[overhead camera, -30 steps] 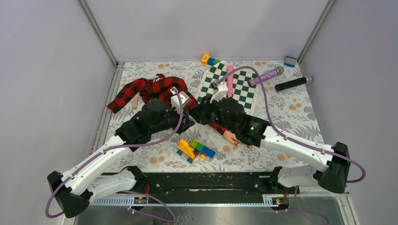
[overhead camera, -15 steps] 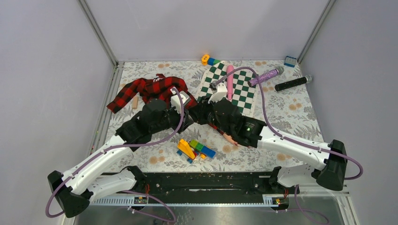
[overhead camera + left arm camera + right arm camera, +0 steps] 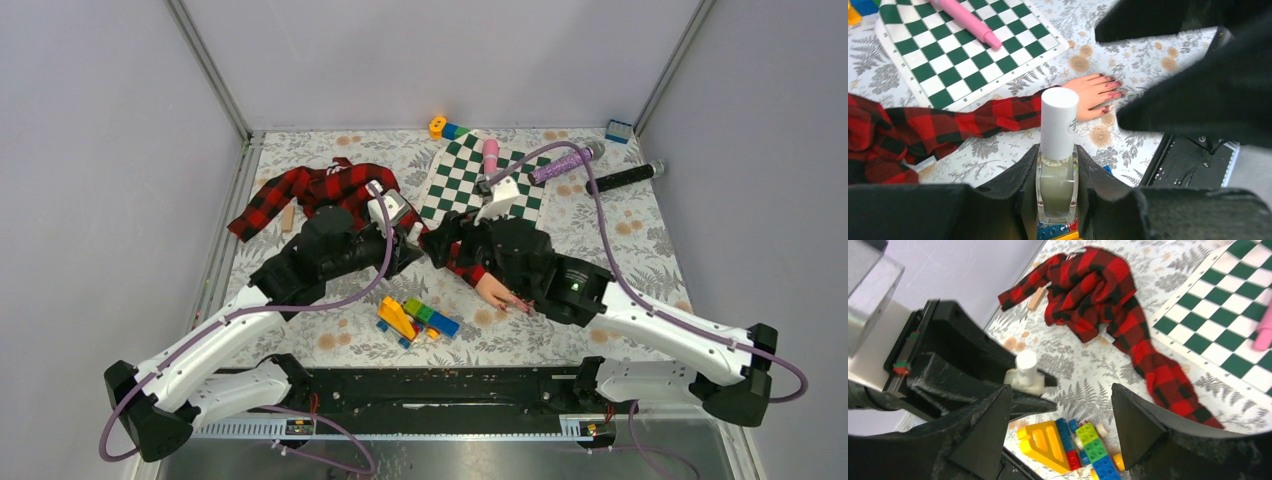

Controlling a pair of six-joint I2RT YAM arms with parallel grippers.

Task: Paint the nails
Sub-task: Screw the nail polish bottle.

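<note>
Shows the left gripper (image 3: 1058, 172) closed tight on a small upright bottle (image 3: 1058, 125), pale liquid inside, white cap on, on the near side of the chessboard (image 3: 948, 60). Finds the right gripper (image 3: 1062, 390) spread wide, holding nothing, facing that bottle. Places the dark-red nails (image 3: 1110, 92) on the mannequin hand (image 3: 1090, 90), flat on the floral table (image 3: 620, 240) just off the chessboard's near edge, plaid sleeve (image 3: 988, 117) trailing alongside it. Leaves toy bricks (image 3: 415, 318) nearer still, little room between the grippers.
</note>
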